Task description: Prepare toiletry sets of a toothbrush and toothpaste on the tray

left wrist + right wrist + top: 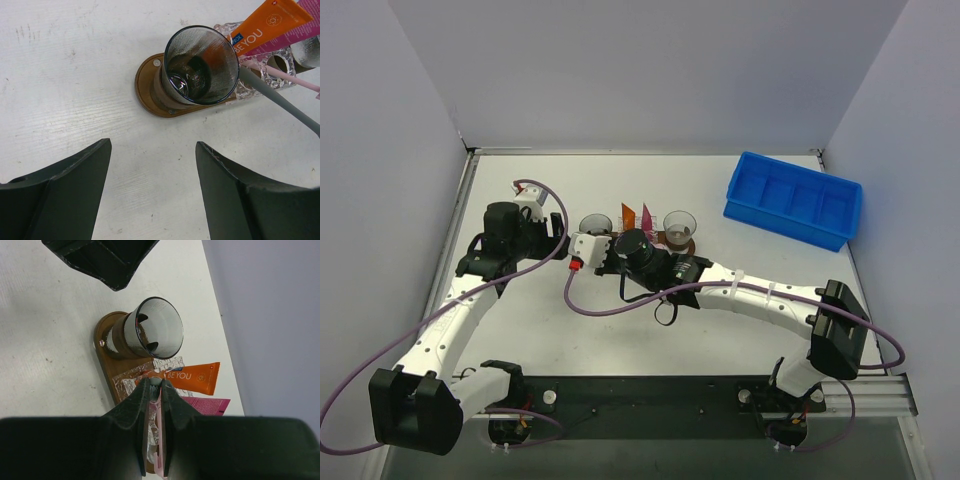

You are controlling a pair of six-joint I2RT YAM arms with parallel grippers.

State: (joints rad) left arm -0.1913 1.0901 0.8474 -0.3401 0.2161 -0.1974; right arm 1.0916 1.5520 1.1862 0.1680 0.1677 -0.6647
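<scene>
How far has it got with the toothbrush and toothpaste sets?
Partly done. The orange toothpaste and the magenta toothpaste rest at the middle of the tray. In hand: the right tool is shut on the toothbrush, holding it over the tray. Left to do: set the toothbrush down. The left tool is open and empty.

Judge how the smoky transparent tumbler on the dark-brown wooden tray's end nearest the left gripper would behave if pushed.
The tumbler narrows toward its base, so a push near the rim would probably tip it. It looks empty, so likely light, and its glossy wall may be slippery. Standing at the rounded end of the tray, it could slide off.
</scene>
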